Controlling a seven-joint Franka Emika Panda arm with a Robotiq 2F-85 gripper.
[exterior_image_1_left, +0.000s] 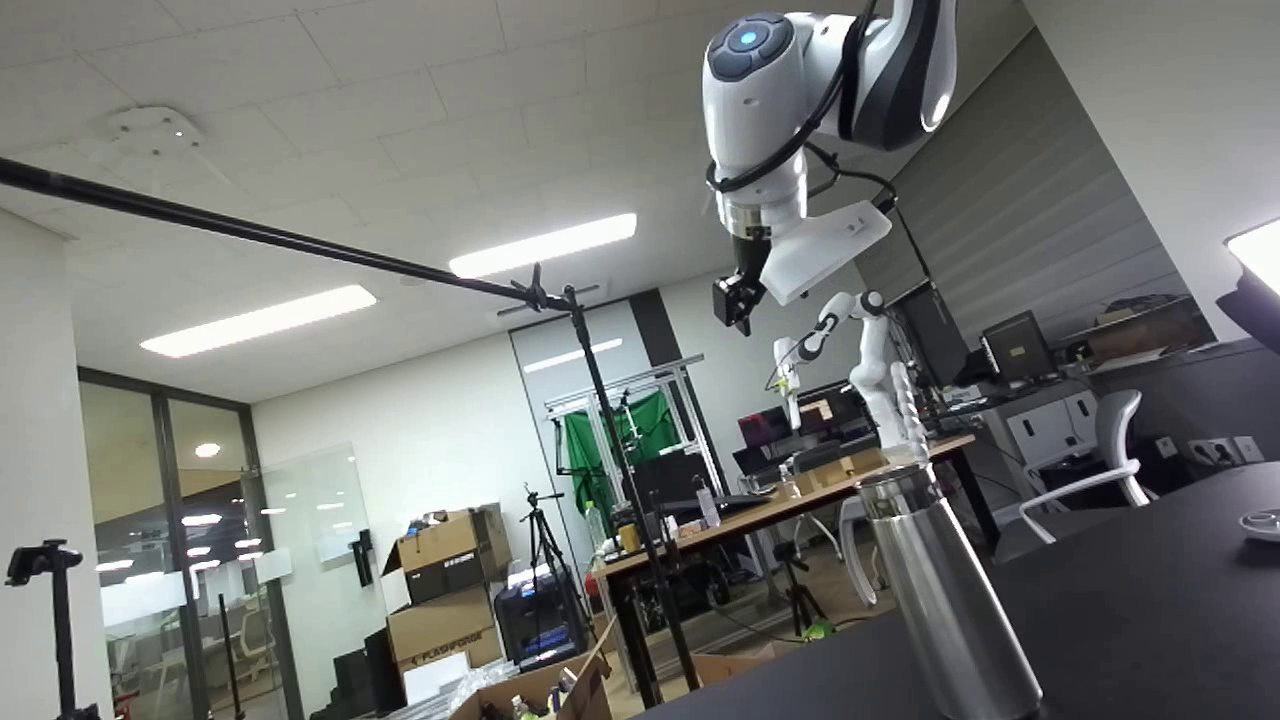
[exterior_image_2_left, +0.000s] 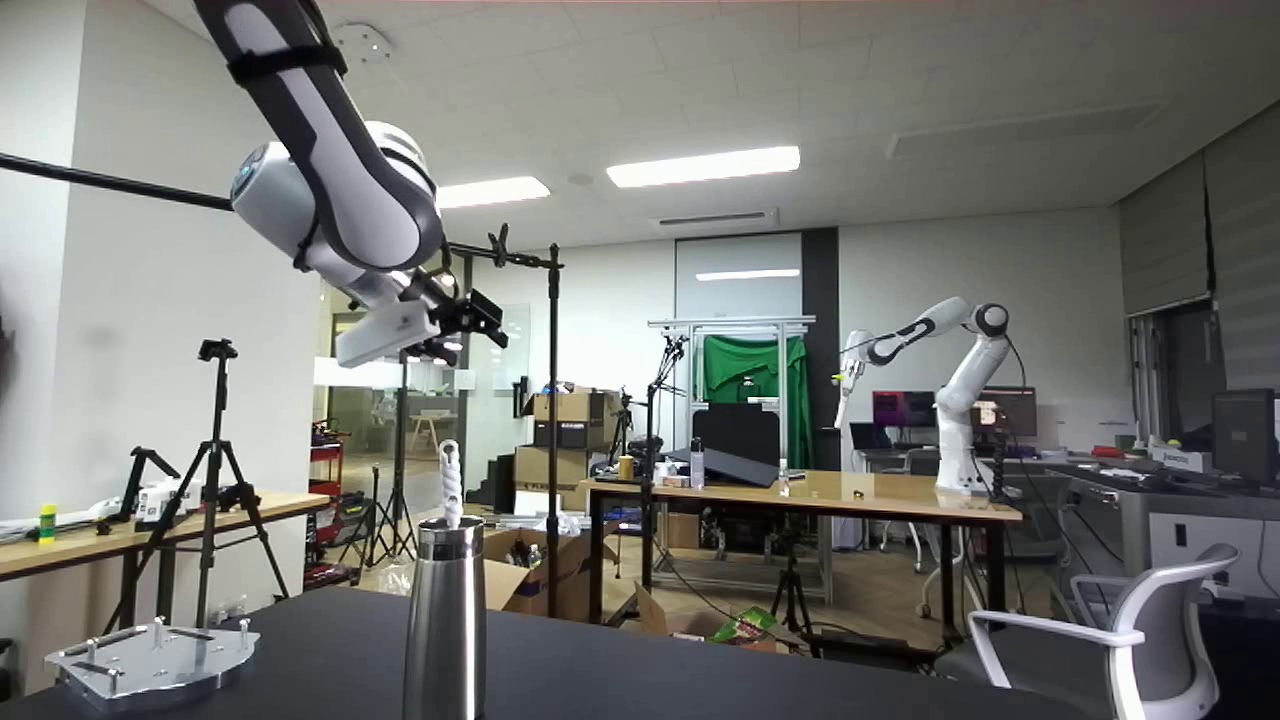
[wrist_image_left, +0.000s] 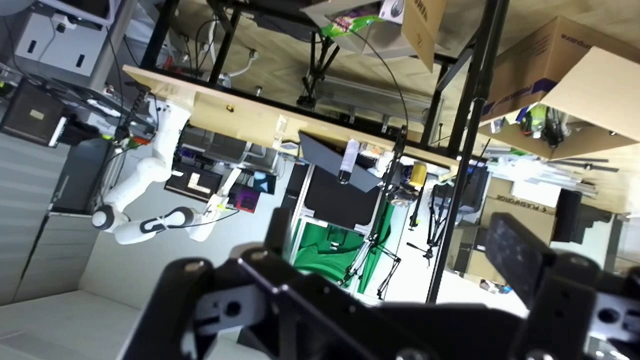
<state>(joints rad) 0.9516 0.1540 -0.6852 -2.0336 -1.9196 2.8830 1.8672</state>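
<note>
Steel bottle: just one, upright on the black table in both exterior views. White twisted stick: also one, looped at the top, nearly upright, lower end inside the bottle's mouth. Claw: one, two fingers spread wide apart in the wrist view, hold on nothing, only background between. Higher up than the stick and clearly apart from it in both exterior views. Also on the black table: one shiny plate with several short posts, to the left of the bottle in an exterior view. Near arm: one, bearing the claw. Far arm: one, making two arms in all. Wooden tables: two in an exterior view, one beneath the far arm, one at the left edge. Green cloth: one, hung on one metal frame. White chair: one, at the lower right. Ceiling lamps: two, both lit.
</note>
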